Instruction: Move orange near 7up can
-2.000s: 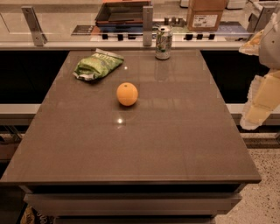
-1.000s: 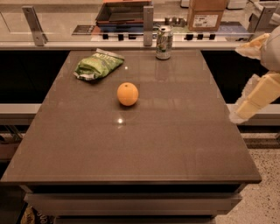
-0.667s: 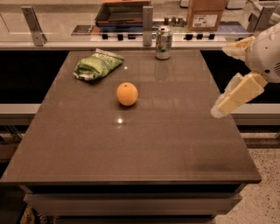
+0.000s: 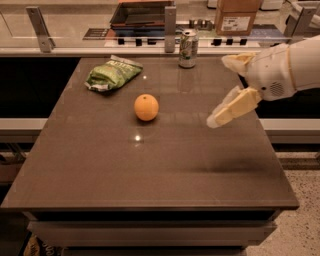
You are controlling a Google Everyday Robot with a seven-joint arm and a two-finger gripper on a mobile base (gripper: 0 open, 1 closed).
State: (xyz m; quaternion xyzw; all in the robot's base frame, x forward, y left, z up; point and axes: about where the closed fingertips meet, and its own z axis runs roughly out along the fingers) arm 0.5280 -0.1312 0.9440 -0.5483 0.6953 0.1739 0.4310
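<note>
Orange (image 4: 146, 107) sits on the brown table (image 4: 150, 170), a little left of the middle and towards the far half. It is round, so no long axis or facing can be told. The 7up can (image 4: 188, 48) stands upright at the far edge of the table, its long axis vertical and its shiny rim on top. It lies beyond the orange and to its right, well apart from it. Its side shows silver and green, but the lettering cannot be read.

A crumpled green snack bag (image 4: 113, 73) lies flat near the far left corner, left of the can. Its print is not legible either.

The gripper (image 4: 220, 91) hangs over the right side of the table, reaching in from the right with its cream fingers (image 4: 234, 106) spread apart and nothing between them. It is well clear of both orange and can.

Behind the table, a cardboard box (image 4: 239, 15) bears a white label whose text is too small to read.
</note>
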